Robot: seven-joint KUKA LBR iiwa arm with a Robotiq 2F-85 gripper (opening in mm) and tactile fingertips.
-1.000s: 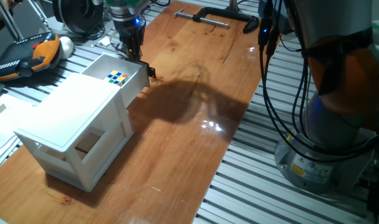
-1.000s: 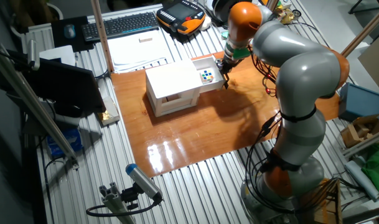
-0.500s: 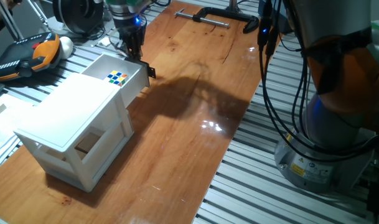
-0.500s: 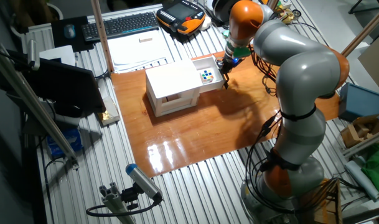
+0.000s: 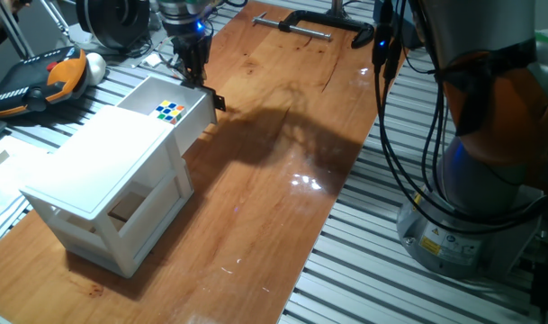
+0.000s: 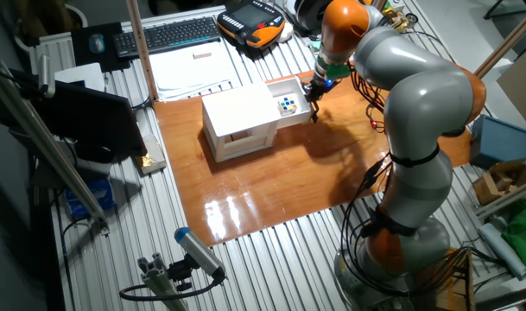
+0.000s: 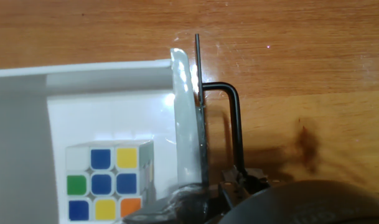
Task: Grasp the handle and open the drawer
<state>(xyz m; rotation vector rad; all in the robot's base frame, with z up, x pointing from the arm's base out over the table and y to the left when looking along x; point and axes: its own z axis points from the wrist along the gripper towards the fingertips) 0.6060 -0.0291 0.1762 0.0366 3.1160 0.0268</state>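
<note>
The white drawer (image 5: 194,121) stands pulled out of the white cabinet (image 5: 103,162), with a colour cube (image 5: 169,112) lying in it. The black handle (image 5: 219,103) projects from the drawer front. My gripper (image 5: 198,79) hangs just above the drawer front, by the handle. In the hand view the handle (image 7: 234,124) runs beside the drawer's front wall (image 7: 186,124). My gripper (image 7: 214,196) is shut: one blurred finger lies over the wall, the other by the handle. The other fixed view shows the gripper (image 6: 312,97), drawer (image 6: 280,86), cube (image 6: 288,105) and handle (image 6: 313,116).
The cabinet (image 6: 237,108) stands on a wooden board (image 5: 282,180). A black clamp (image 5: 318,22) lies at the board's far end. An orange-and-black pendant (image 5: 35,76) lies on the slatted table behind the cabinet. The arm's base (image 5: 489,180) stands to the right.
My gripper has hardly moved. The drawer, the handle and the cube have not moved.
</note>
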